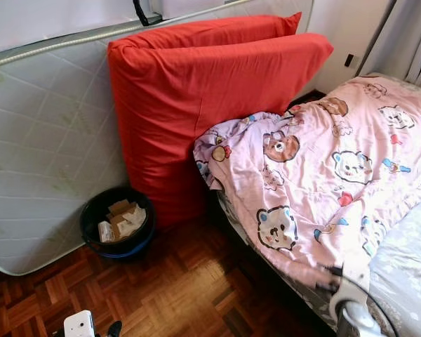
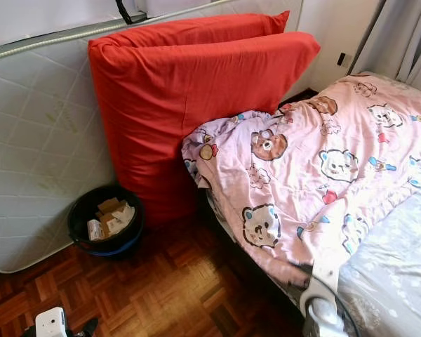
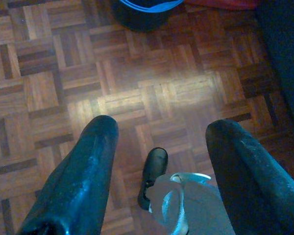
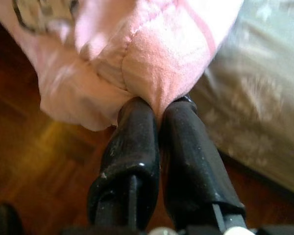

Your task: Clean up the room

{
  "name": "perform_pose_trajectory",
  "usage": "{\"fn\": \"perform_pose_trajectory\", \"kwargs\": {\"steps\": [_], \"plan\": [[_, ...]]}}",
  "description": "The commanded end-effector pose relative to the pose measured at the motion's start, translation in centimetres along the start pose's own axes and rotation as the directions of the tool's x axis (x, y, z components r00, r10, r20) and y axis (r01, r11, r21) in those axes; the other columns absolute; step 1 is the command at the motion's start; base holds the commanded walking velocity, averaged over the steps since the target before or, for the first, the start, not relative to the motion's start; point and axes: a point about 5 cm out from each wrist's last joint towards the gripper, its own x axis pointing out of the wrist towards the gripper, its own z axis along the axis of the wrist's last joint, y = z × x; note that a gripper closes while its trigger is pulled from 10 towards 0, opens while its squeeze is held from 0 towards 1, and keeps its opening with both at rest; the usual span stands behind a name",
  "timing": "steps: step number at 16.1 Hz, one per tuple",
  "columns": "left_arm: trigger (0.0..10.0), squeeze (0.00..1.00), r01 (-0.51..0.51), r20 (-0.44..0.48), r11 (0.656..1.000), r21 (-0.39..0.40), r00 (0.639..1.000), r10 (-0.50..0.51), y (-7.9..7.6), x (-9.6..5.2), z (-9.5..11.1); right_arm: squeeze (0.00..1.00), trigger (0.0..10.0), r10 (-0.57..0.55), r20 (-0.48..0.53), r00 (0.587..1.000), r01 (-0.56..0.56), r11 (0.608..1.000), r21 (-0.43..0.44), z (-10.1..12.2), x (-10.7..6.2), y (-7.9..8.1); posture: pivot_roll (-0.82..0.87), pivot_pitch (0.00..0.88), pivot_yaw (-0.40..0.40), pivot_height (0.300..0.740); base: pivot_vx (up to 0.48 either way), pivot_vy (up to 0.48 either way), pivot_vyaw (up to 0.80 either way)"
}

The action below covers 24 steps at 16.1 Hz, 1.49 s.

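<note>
Blanket [image 1: 337, 175], pink with bear prints, lies rumpled across the bed [image 1: 407, 274]; its lower corner hangs off the bed's near edge toward the parquet floor [image 1: 175, 288]. You have the right gripper [image 4: 159, 110] clenched on that hanging corner: the wrist view shows both black fingers pressed together with a fold of pink fabric pinched at the tips. Judgement: gripping at the corner gives you a free edge to pull flat, so the step in hand looks like straightening the bedding.

Left gripper [image 3: 159, 147] hangs low over the floor, fingers spread wide, nothing between them; idle for now.

Surroundings: a red cushion [image 1: 210, 98] leans upright against a white mattress [image 1: 49, 140] that is propped along the wall, its side touching the blanket's bunched top edge. A black bin [image 1: 117, 223] with cardboard scraps sits on the floor at the cushion's foot.

Risk, as judged: the pinch is small and near the hem, so a hard tug may slip the fabric free. Draw slowly along the bed's edge.
</note>
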Motion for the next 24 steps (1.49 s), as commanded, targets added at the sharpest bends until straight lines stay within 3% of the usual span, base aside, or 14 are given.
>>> {"fn": "perform_pose_trajectory", "kwargs": {"steps": [1,7,8,10,16,17,18,22,24], "plan": [[10.0,0.0,0.003,-0.02,1.0,0.021,1.0,-0.002,0.3,-0.2,-0.3,0.0,10.0,0.0,-0.052,0.999,0.0,1.0,-0.012,-1.4,-0.2,-0.2,0.12,0.069,-0.021,0.74,0.0,0.0,0.0],[10.0,0.0,0.007,-0.023,0.999,0.036,1.0,-0.006,0.3,-0.2,-0.3,0.0,10.0,0.033,-0.104,0.994,-0.035,0.999,-0.017,-3.0,-0.6,0.0,0.12,0.071,-0.021,0.74,0.0,0.0,0.0],[10.0,0.0,0.007,-0.023,0.999,0.037,1.0,-0.006,0.3,-0.2,-0.4,0.8,10.0,0.034,-0.106,0.994,-0.036,0.999,-0.018,-3.1,-0.6,0.1,0.12,0.071,-0.021,0.74,0.0,0.0,0.0],[10.0,0.0,0.008,-0.023,0.999,0.038,1.0,-0.007,0.3,-0.2,-0.4,0.88,10.0,0.037,-0.113,0.993,-0.038,0.999,-0.003,-3.3,-0.6,0.2,0.12,0.072,-0.022,0.74,0.0,0.0,0.0],[10.0,0.0,0.013,-0.026,0.999,0.048,1.0,-0.012,0.3,-0.2,-0.3,0.84,10.0,0.031,-0.103,0.994,-0.032,0.999,-0.006,-3.6,-0.8,-0.1,0.11,0.074,-0.016,0.74,0.0,0.0,0.0],[10.0,0.0,0.013,-0.026,0.999,0.049,1.0,-0.012,0.3,-0.2,-0.3,0.62,10.0,0.042,-0.099,0.994,-0.044,0.999,-0.014,-3.6,-0.8,0.0,0.11,0.074,-0.016,0.74,0.0,0.0,0.0],[10.0,0.0,0.018,-0.031,0.998,0.06,0.999,-0.016,0.3,-0.1,-0.3,0.0,10.0,0.083,-0.092,0.992,-0.086,0.996,-0.025,-3.6,-0.8,0.5,0.1,0.074,-0.016,0.74,0.0,0.0,0.0],[10.0,0.0,0.016,-0.08,0.994,0.113,0.997,-0.007,0.3,0.0,-0.4,0.0,10.0,0.221,-0.139,0.965,-0.237,0.965,-0.111,-5.2,-1.5,2.9,0.1,0.067,-0.025,0.74,0.0,0.0,0.0],[10.0,0.0,-0.004,-0.115,0.991,0.133,0.993,0.019,0.3,0.1,-0.7,0.0,10.0,0.192,-0.15,0.97,-0.202,0.978,-0.055,-5.8,-1.6,2.7,0.1,0.069,-0.024,0.74,0.0,0.0,0.0]]}}
